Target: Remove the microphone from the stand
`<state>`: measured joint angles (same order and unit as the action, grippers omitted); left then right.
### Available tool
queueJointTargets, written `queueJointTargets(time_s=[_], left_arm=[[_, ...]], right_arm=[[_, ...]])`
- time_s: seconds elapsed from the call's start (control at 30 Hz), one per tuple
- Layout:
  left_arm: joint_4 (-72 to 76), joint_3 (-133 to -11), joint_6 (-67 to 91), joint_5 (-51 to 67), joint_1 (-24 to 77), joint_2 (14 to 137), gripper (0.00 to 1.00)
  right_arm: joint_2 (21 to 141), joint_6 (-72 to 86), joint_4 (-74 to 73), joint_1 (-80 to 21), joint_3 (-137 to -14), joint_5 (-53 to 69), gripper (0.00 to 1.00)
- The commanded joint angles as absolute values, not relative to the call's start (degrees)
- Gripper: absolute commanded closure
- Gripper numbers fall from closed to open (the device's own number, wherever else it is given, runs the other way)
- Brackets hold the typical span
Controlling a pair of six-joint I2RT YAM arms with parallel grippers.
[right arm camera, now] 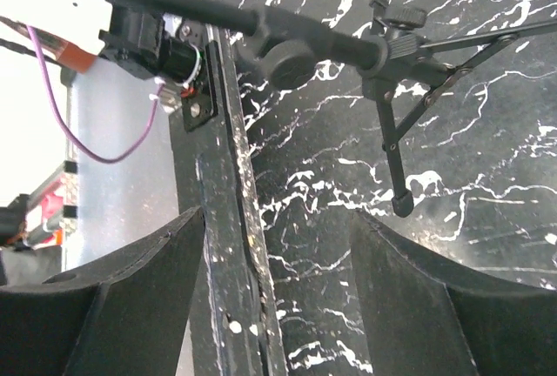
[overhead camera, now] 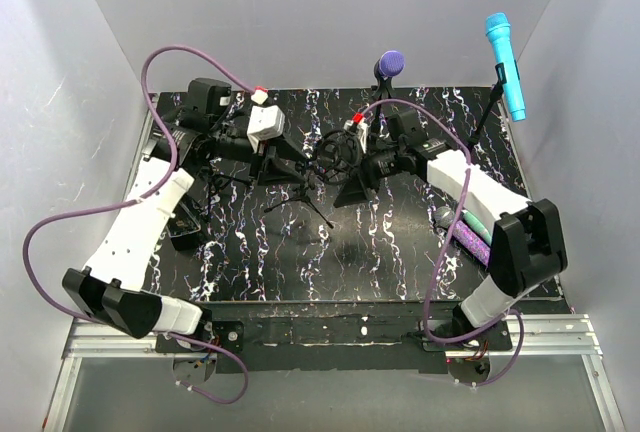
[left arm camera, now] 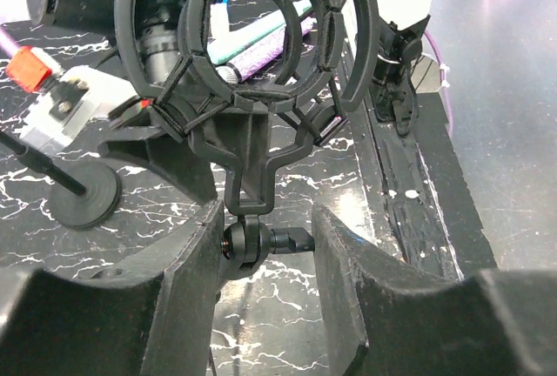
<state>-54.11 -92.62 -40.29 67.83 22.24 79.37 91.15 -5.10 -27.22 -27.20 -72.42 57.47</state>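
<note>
Gripping side: my left gripper [left arm camera: 265, 215] had its jaws closed against the swivel joint [left arm camera: 241, 245], one finger at the ball and the other at the screw end.
Above that grip: the black shock mount [left arm camera: 252, 137] stood upright on the joint, and I could see straight through its ring.
Through the ring: a green microphone [left arm camera: 261, 30] and a purple microphone [left arm camera: 261, 52] lay side by side on the marbled black table [left arm camera: 278, 298], beyond the mount.
Free side: my right gripper [right arm camera: 277, 224] stood wide open with nothing between its fingers, just beside the mount on its right in the top view.
Under my right gripper: the tripod stand [right arm camera: 383, 54] showed its pole, a knob and two legs over the table.
Right of centre: the two lying microphones rested close to my right forearm.
Back edge: a purple-headed microphone [overhead camera: 390, 62] and a cyan microphone [overhead camera: 505, 64] each sat on its own stand.
Task's microphone: I could not tell which of these it was.
</note>
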Motion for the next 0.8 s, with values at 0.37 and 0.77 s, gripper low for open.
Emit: queueJointTargets(time_s=[0.37,0.77], left_arm=[[-41.8,-77.8,-50.0,69.9,22.1,65.9,1.00],[-43.5,-75.0,-55.2,69.0,22.1,64.5,1.00]], right_arm=[[100.0,27.2,-1.6,-30.9,-72.7,62.9,0.31],[105.3,33.3,1.3,-32.5,-75.1,59.7,0.37]])
